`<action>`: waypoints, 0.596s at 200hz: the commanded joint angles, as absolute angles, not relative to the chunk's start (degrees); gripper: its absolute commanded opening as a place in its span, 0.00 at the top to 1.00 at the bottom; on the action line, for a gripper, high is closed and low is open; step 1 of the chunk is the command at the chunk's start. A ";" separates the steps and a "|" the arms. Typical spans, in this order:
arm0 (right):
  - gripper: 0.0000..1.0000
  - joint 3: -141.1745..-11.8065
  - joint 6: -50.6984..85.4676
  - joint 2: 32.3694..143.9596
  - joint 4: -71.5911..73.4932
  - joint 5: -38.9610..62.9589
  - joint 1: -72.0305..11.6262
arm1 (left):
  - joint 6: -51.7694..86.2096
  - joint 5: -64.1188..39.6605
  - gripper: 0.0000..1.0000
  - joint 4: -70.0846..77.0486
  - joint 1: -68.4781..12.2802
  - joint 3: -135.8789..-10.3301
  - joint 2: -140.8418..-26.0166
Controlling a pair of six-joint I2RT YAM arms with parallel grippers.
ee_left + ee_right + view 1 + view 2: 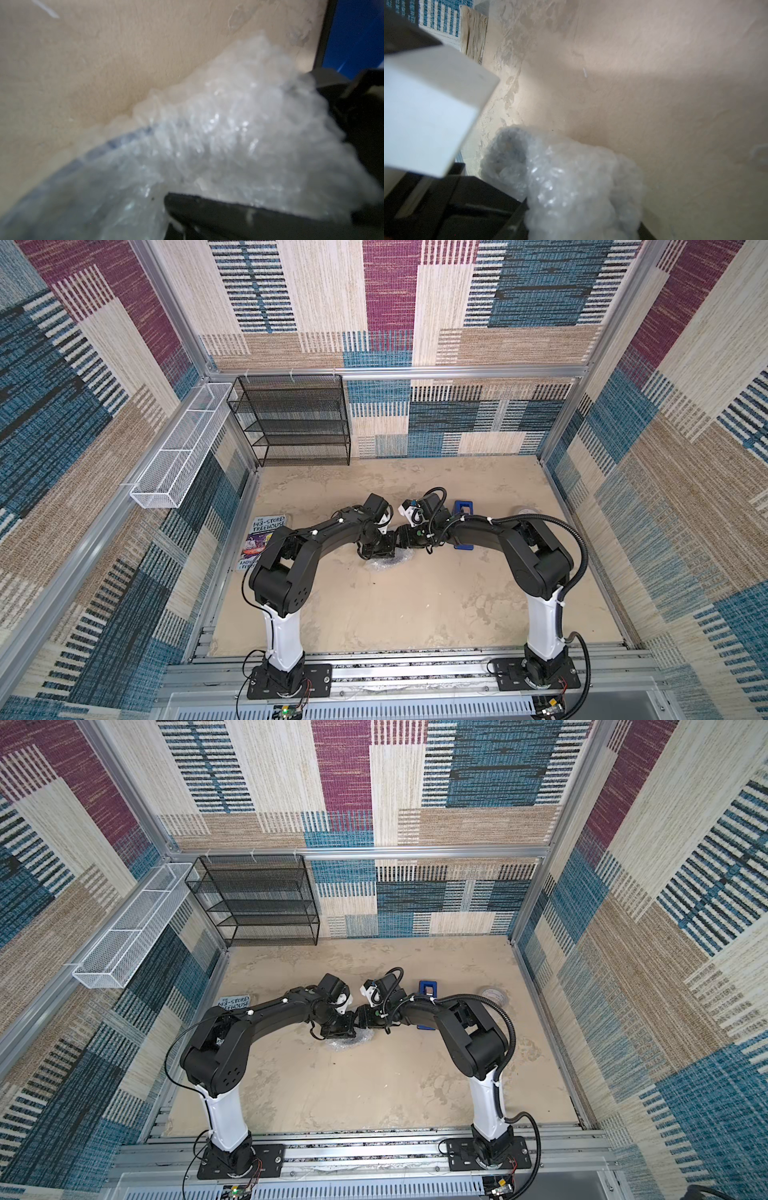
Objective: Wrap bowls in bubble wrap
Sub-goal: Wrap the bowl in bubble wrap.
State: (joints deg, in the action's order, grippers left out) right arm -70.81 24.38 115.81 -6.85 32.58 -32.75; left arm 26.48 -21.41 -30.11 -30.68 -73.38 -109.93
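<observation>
Bench: both arms are in over the middle of the beige mottled bench (pixel 415 614), wrists almost meeting.
Wrap: the clear, shiny sheet of bubble wrap (pixel 388 563) sits bunched in a heap at bench centre. It peeks out at 6 o'clock from under the two hands.
Bowl: the small round ceramic bowl (pixel 116 143) is under the sheet. Only a blurred blue rim arc shows through, in the left wrist view.
Left hand: the left hand (pixel 379 552) is closed right down against the wrap. Whether it pinches a fold, cannot tell.
Right hand: the right hand (pixel 406 540) is at 3 o'clock of the left. Its fingers stand apart with a wad of wrap between them. Firm bite or not, cannot tell.
Around: there's a blue rectangular tape dispenser (pixel 463 508) at 2 o'clock of the heap, and a whitish tape roll (pixel 524 512) further out. An illustrated paperback book (pixel 264 535) lies at 9 o'clock. A black mesh shelf rack (pixel 291 418) stands at 11 o'clock.
</observation>
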 commanded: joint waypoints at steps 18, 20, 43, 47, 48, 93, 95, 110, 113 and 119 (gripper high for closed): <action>0.70 -69.87 24.67 115.95 -6.42 35.16 -33.22 | 24.73 -22.13 1.00 -28.67 -30.81 -74.27 -110.13; 0.72 -69.83 24.73 115.93 -6.48 35.13 -33.22 | 24.77 -22.03 1.00 -28.66 -30.82 -74.27 -110.06; 0.91 -69.48 25.21 115.57 -6.04 34.97 -33.22 | 25.18 -21.38 1.00 -28.97 -30.84 -74.18 -109.54; 0.92 -69.47 25.37 115.49 -6.11 34.85 -33.22 | 25.27 -21.19 1.00 -29.08 -30.83 -74.18 -109.45; 0.93 -69.50 25.39 115.53 -6.13 34.83 -33.22 | 25.29 -21.19 1.00 -29.13 -30.84 -74.18 -109.44; 1.00 -69.57 26.49 114.46 -6.19 33.68 -33.22 | 25.30 -20.38 1.00 -29.49 -30.85 -73.67 -106.83; 1.00 -69.49 26.46 114.37 -6.18 33.56 -33.22 | 25.24 -20.39 1.00 -29.48 -30.80 -73.66 -106.73; 1.00 -69.66 26.80 113.91 -6.58 32.58 -33.22 | 25.22 -20.17 0.99 -29.16 -30.76 -73.18 -105.56; 1.00 -69.83 26.81 113.86 -6.78 32.42 -33.23 | 25.28 -20.33 0.98 -28.96 -30.76 -72.96 -105.23; 1.00 -69.96 26.80 113.74 -7.16 32.04 -33.29 | 25.44 -20.55 0.95 -28.17 -30.76 -72.37 -104.42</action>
